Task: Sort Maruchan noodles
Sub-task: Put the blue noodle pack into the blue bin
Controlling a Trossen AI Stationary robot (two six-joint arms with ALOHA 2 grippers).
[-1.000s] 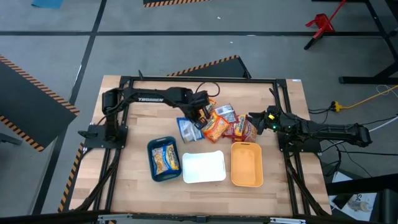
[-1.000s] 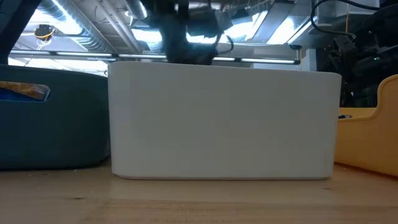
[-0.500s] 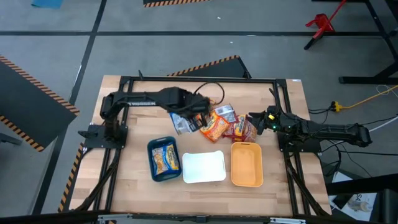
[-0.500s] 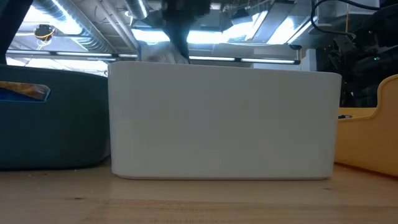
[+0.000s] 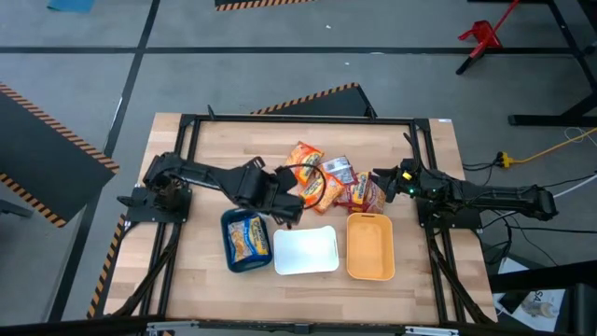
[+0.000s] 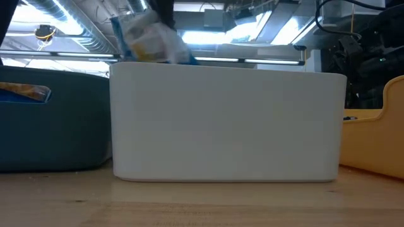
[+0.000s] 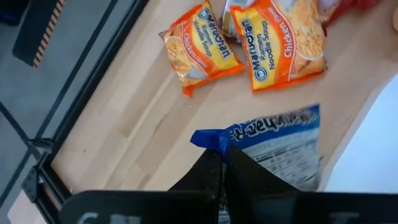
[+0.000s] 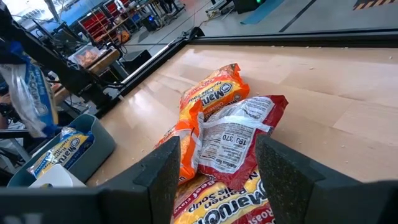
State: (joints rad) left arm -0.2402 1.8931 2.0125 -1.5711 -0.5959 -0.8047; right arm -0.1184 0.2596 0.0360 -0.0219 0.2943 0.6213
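left claw pinches a blue packet at center frame, above the gap between teal tray and white tray. right claw, half-wide and empty, faces the packet pile center-right on the bench.

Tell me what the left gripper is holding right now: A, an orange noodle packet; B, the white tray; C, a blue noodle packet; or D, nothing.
C: the left gripper is pinched shut on the corner of a blue noodle packet, carried clear of the table, while the orange packets lie loose on the wood.
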